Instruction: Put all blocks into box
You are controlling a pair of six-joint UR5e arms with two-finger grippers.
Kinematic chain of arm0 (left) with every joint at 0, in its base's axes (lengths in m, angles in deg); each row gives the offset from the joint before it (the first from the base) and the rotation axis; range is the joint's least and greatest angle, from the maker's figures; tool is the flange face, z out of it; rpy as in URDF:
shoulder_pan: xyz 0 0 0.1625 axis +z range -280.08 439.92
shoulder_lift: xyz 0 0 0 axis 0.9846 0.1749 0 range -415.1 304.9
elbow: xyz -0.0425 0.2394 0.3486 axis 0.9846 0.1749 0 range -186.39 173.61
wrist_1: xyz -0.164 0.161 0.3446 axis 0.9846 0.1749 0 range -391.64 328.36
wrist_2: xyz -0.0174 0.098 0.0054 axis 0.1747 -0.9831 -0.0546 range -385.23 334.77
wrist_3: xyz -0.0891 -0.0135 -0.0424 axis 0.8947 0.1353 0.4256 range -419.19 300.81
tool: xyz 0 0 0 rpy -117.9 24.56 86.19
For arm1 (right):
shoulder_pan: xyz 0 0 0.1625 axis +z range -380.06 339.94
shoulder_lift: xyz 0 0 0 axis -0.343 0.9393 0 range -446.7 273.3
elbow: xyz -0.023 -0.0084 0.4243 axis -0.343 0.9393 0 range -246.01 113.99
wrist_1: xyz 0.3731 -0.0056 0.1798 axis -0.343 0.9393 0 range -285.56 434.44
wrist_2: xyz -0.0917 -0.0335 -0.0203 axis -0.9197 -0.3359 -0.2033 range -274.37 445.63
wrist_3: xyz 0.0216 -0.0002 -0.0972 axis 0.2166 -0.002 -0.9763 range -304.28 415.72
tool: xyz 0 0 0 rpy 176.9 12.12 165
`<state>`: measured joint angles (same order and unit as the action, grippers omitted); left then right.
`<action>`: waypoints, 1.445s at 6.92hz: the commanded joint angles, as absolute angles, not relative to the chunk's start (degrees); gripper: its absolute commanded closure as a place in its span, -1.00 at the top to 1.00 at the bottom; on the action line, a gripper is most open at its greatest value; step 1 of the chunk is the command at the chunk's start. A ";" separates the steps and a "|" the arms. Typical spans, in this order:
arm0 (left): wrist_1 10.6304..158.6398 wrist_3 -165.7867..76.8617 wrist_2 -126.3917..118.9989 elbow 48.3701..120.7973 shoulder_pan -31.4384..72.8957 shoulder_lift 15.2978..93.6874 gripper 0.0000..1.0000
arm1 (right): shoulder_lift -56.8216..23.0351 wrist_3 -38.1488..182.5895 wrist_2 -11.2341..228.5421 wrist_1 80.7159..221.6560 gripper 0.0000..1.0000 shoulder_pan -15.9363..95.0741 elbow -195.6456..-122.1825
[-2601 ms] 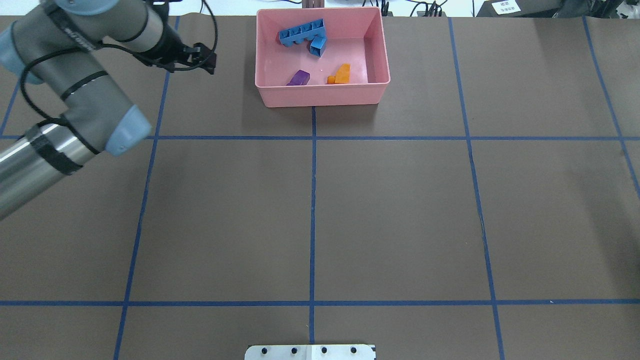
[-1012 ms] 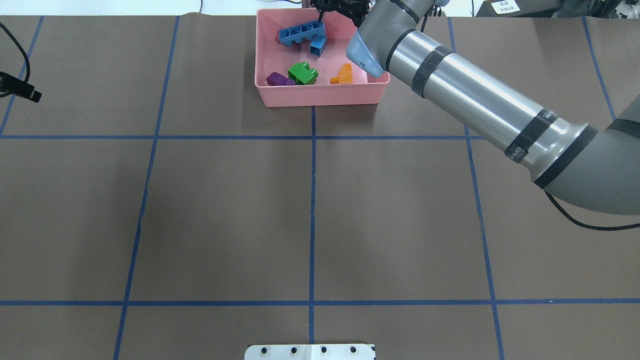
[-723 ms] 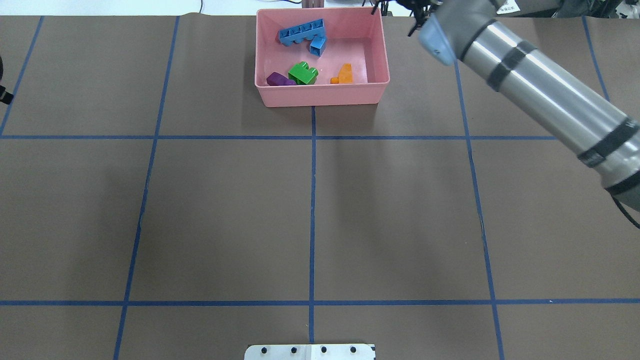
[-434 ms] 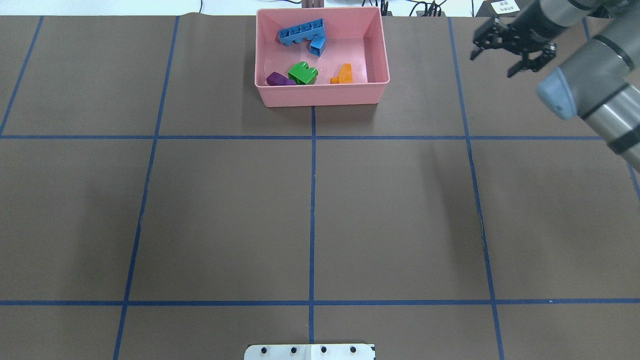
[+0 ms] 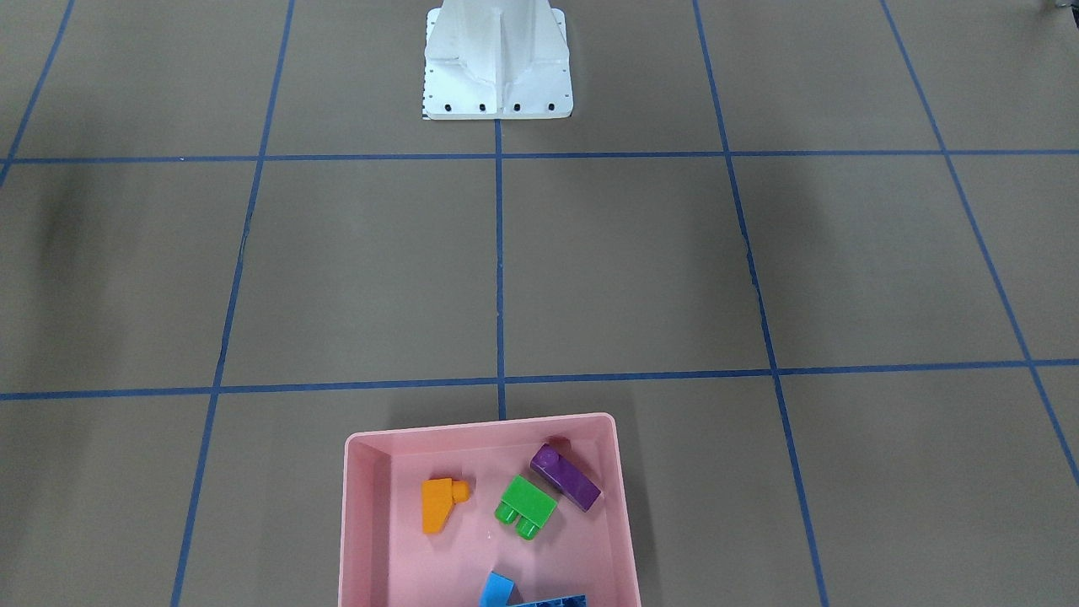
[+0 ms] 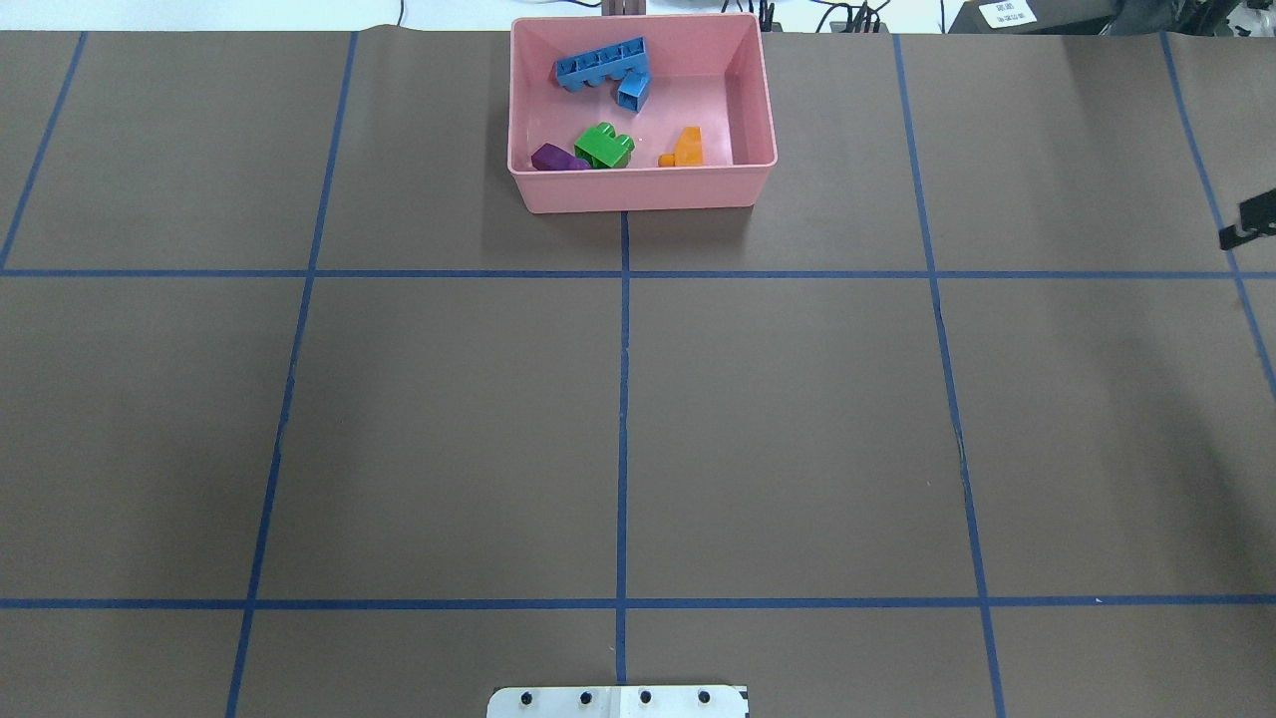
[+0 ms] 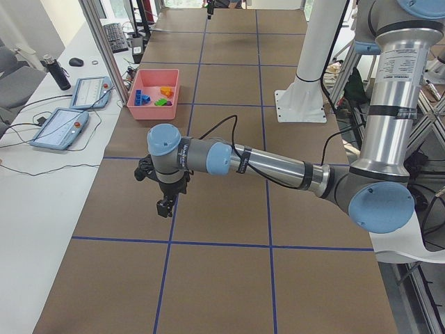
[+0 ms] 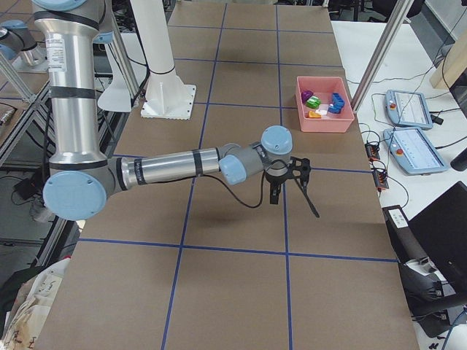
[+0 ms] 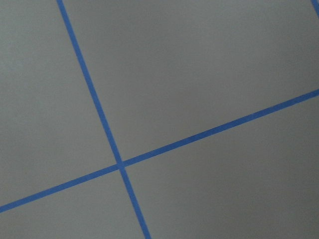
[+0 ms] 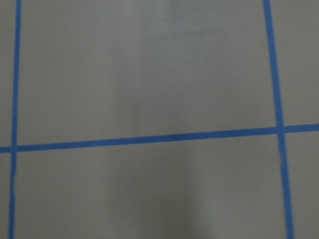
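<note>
The pink box [image 6: 643, 195] stands at the table's far middle and also shows in the front-facing view [image 5: 354, 506]. In it lie the long blue block [image 6: 601, 66], small light blue block [image 6: 634, 91], green block [image 6: 603, 146], purple block [image 6: 556, 158] and orange block [image 6: 686, 148]. My right gripper [image 8: 284, 191] hangs empty above bare table, well away from the box, with its fingers apart. Only its tip [image 6: 1246, 227] shows at the overhead view's right edge. My left gripper [image 7: 165, 207] hangs above bare table far from the box. I cannot tell if it is open or shut.
The white robot base [image 5: 497, 63] stands at the table's near middle. Blue tape lines cross the brown table cover. Two tablets [image 7: 69, 122] and cables lie on the side table beyond the box. Both wrist views show only table and tape.
The green block has appeared in the box and the purple one has shifted left. The left arm left the overhead view. The right arm swung from over the box to the right edge.
</note>
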<state>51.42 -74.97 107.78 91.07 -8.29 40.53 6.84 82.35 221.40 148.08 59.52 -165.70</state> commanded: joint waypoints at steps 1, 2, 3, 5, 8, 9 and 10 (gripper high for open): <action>49.65 -76.51 107.92 91.08 -9.46 38.52 0.99 | 11.04 57.24 221.42 162.04 1.00 66.65 -168.64; 49.65 -75.64 107.75 91.08 -9.46 38.41 0.99 | 8.60 50.95 221.34 175.03 1.00 68.86 -172.67; 49.57 -74.76 107.75 91.43 -9.46 38.07 0.99 | 7.09 48.54 220.64 181.69 1.00 70.01 -174.62; 50.26 -74.49 108.01 91.61 -9.46 37.36 1.00 | 8.56 48.25 220.54 181.32 1.00 70.03 -174.12; 50.44 -73.43 107.92 91.61 -9.46 37.36 1.00 | 8.66 48.16 220.81 180.01 1.00 70.03 -172.19; 49.75 -73.43 109.32 91.70 -9.46 37.27 1.00 | 8.14 48.16 220.55 178.69 1.00 70.03 -172.09; 49.83 -73.26 111.68 94.83 -9.46 36.05 1.00 | 9.00 48.16 220.89 178.59 1.00 70.11 -172.87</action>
